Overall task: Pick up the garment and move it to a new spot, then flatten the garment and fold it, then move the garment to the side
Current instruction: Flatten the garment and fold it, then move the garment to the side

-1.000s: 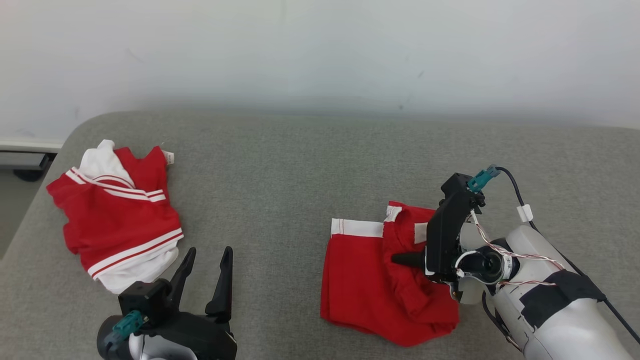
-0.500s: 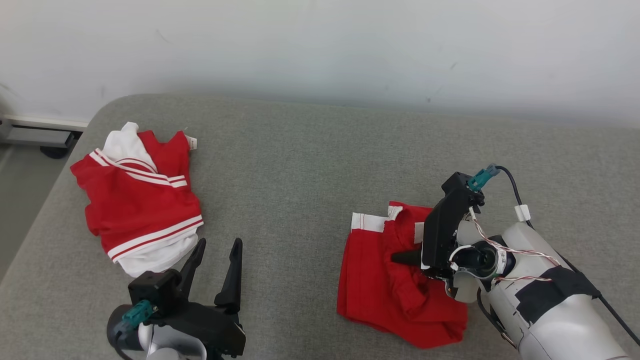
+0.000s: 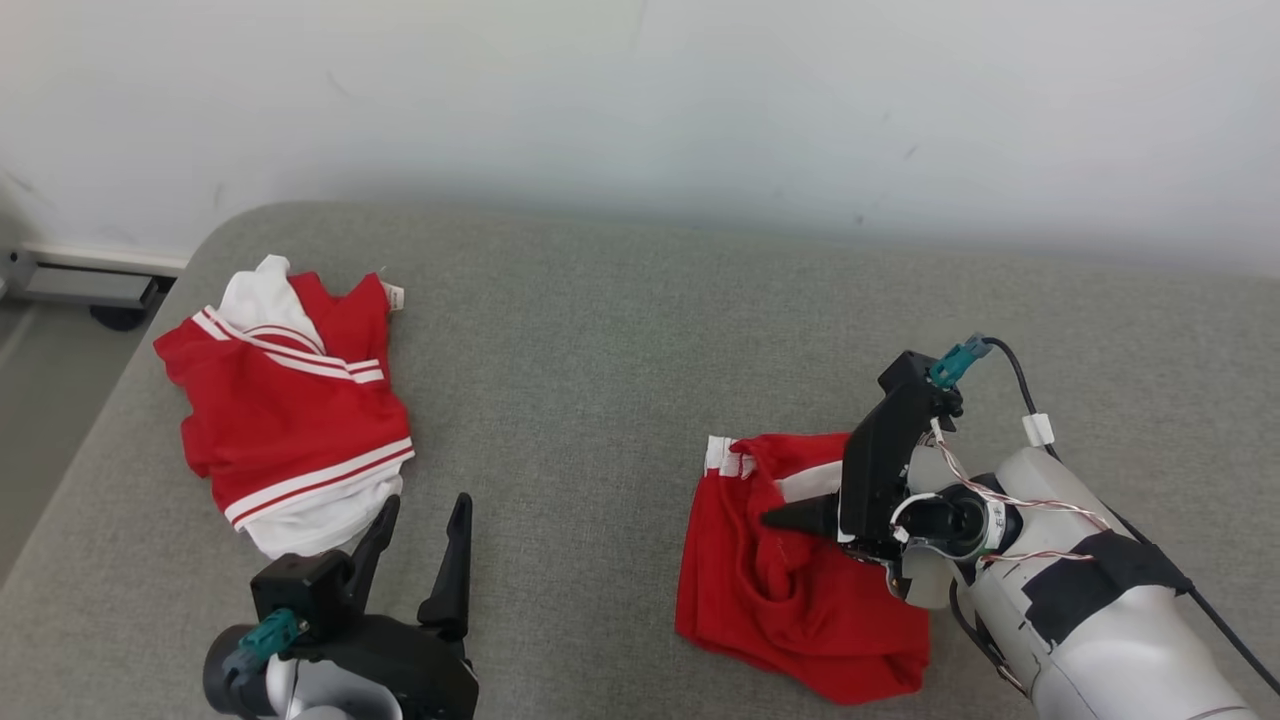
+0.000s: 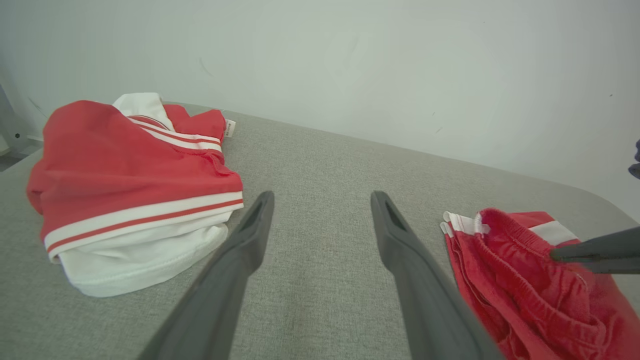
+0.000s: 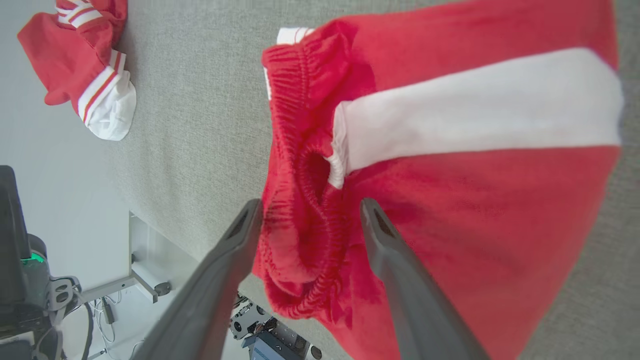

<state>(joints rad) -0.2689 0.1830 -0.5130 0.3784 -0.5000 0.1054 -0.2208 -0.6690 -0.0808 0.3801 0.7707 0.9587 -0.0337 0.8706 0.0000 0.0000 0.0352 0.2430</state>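
Head view puts the red shorts (image 3: 800, 600) at the lower right of the frame, lying crumpled on the grey upholstered cushion (image 3: 600, 340). Their white stripe and elastic waistband are turned toward the frame's centre. My right gripper (image 3: 785, 519) comes in from the lower right corner, its dark fingers pointing left across the shorts. On the right wrist view I read its two fingers as spread apart, with the gathered waistband bunched in the gap. My left gripper (image 3: 425, 500) sits at the lower left, fingers pointing up the frame and standing wide apart over bare cushion. Just above it, at the left of the frame, lies a second garment, a red-and-white top (image 3: 290, 420), rumpled and well apart from the shorts. A white wall (image 3: 640, 100) runs across the top.
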